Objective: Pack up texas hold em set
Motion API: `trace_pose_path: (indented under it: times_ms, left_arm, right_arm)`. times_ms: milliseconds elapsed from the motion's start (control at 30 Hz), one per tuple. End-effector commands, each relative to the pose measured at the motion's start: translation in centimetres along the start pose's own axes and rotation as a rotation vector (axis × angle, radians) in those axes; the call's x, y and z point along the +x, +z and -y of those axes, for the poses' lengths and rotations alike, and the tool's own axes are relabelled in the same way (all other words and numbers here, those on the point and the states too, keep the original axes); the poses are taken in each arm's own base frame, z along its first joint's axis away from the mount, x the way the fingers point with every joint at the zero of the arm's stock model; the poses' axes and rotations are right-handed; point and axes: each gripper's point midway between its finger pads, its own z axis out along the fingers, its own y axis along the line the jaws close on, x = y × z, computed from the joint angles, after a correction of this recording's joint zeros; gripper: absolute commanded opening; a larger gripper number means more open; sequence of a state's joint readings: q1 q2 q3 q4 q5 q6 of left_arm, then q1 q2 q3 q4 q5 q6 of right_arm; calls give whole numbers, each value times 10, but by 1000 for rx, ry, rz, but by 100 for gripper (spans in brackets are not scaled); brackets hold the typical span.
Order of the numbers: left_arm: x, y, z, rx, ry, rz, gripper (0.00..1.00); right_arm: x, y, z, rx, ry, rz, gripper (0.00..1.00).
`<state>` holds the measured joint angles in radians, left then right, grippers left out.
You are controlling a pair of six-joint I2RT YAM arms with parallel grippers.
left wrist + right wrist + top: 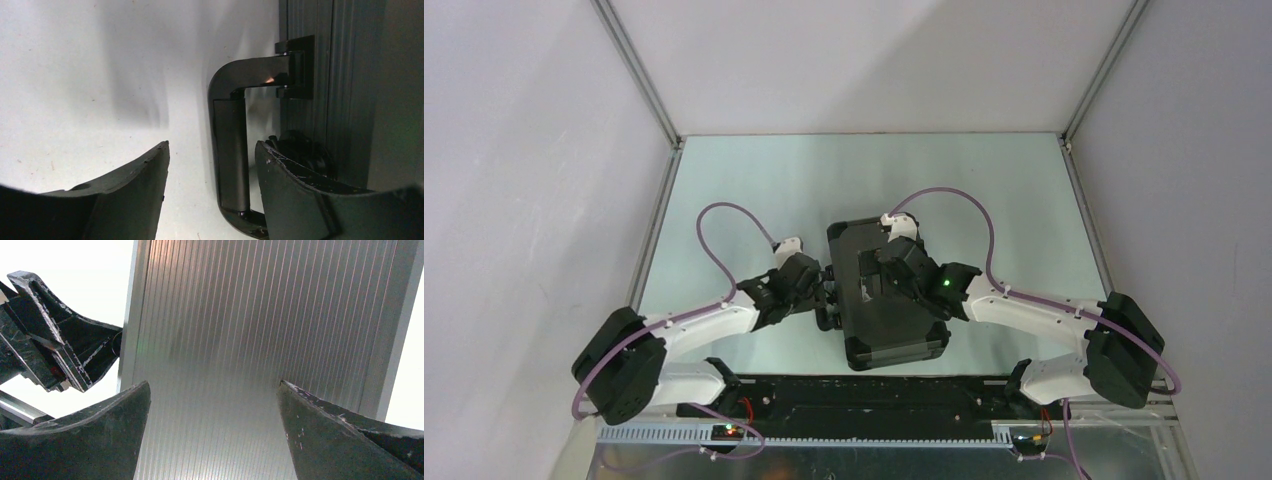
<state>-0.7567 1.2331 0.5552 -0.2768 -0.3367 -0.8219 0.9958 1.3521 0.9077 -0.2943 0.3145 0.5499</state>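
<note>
Case is laid flat mid-table, lid shut. Contents are hidden, presumably packed inside.
Left gripper is held partly open astride handle on case's left side; handle is not clamped.
Right gripper is spread wide over ribbed lid; nothing is held.
Latches are poorly seen, possibly unfastened.
Packing is judged nearly done; only latching may be left.

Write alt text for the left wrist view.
A black handle stands between the open fingers of the left tool, with a gap on its left side. The ribbed black case fills the right, pale table the left.
</note>
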Motion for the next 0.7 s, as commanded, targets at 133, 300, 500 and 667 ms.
trace_pose_path:
  times_ms: [133, 300, 500, 667]
  left_arm:
    - [-7, 6, 20, 65, -32, 27, 68]
    - [-13, 6, 23, 69, -26, 44, 68]
    - [-16, 7, 27, 77, -17, 47, 67]
    - [-21, 2, 35, 112, -19, 60, 67]
  right_arm:
    - [22, 4, 6, 32, -1, -82, 100]
    - [23, 4, 5, 30, -1, -87, 99]
    - [23, 4, 5, 27, 0, -90, 99]
    - [25, 5, 5, 29, -2, -94, 99]
